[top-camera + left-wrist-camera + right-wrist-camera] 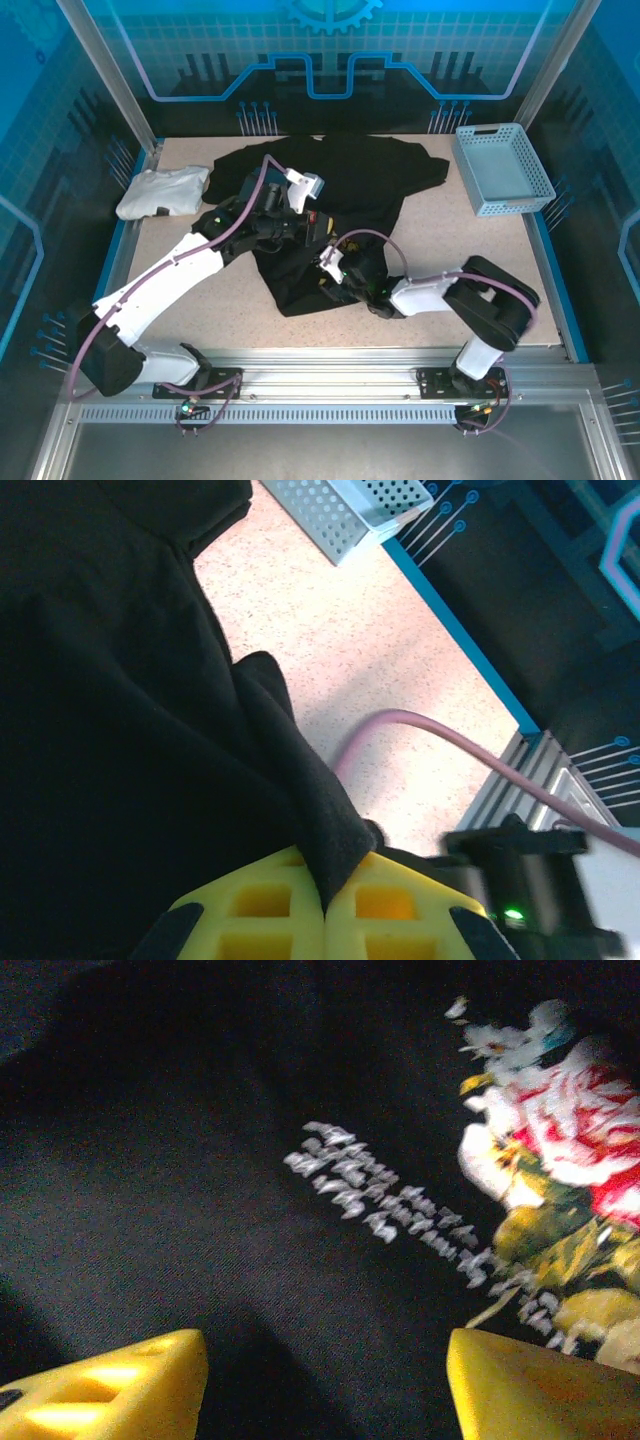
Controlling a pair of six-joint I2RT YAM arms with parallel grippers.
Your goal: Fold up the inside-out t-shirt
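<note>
Yellow pads of left gripper (325, 885) pinch a fold of the inside-out t-shirt (110, 740).
Right gripper (325, 1385) spread wide, empty; floral print (560, 1150) just ahead of one finger.

Speckled beige table (440, 260), blue edging. Black t-shirt (350, 190) lies crumpled across centre and far side. White folded garment (160, 192) far left, just beside shirt. Pale blue perforated basket (503, 170) far right, apart from shirt
</note>
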